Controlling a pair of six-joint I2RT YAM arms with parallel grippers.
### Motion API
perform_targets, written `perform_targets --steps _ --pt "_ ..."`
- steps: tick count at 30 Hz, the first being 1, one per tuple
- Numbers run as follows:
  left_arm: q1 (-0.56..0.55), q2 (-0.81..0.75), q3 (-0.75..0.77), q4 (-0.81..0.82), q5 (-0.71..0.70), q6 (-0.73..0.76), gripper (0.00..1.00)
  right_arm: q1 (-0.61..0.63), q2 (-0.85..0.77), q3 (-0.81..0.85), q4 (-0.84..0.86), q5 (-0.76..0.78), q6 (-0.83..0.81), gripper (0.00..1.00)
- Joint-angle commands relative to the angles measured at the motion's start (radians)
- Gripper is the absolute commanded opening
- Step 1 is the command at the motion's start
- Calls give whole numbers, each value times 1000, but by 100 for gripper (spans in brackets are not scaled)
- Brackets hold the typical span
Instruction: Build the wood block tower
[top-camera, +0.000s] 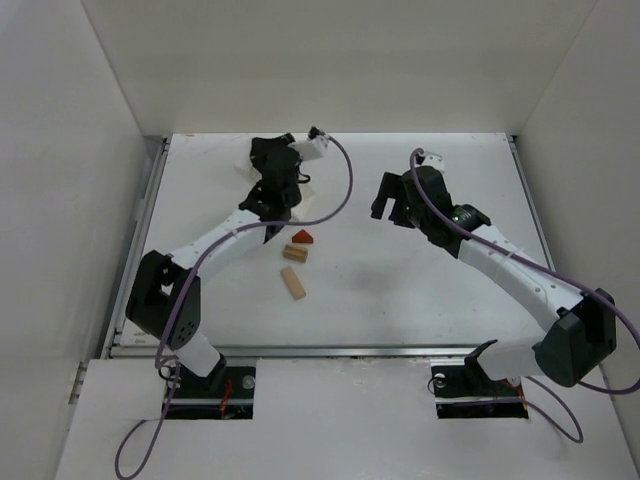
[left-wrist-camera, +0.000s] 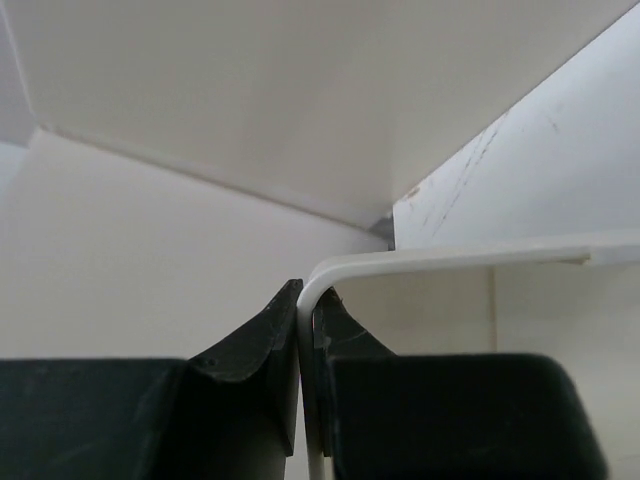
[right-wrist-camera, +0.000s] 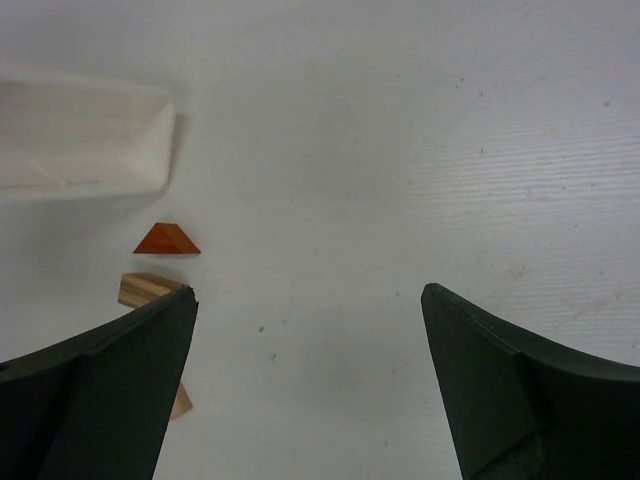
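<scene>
white table (top-camera: 400, 290), wood blocks (top-camera: 294, 254) left of spread right gripper (right-wrist-camera: 308, 292), left gripper (left-wrist-camera: 303, 305) clamped on tray (left-wrist-camera: 480, 258)

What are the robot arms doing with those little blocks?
The left hand is pinching the rim of the white tray. The right hand hangs open above the table. The red triangle and two tan blocks lie loose on the table, none stacked, so no tower yet.
</scene>
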Motion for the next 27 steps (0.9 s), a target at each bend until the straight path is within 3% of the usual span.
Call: perform_targets --steps 1,3,4,7,10,12,15,20,24,27 --pt "106 8 94 -280 -74 -224 0 7 1 10 15 -48 -4 100" --pt "143 9 117 -338 -42 -262 0 7 1 1 15 -62 -15 100" --pt "181 22 152 -449 2 -294 0 7 1 1 26 -62 -15 100" --pt "255 53 279 -637 118 -480 0 7 1 -10 26 -97 -35 100" --pt "408 125 402 -859 246 -668 0 7 1 -10 26 -110 -35 100" --pt "546 206 531 -1037 447 -747 0 16 1 -10 26 -122 -44 100" --pt "684 274 577 -1156 656 -821 0 36 19 -10 26 -131 -55 100" --pt "792 295 465 -1199 826 -787 0 54 20 -10 39 -166 -55 100" --pt "893 351 421 -1208 883 -949 0 72 30 -1 48 -177 -55 100" --pt "1010 364 362 -1174 1053 -1097 0 82 30 -1 48 -177 -55 100"
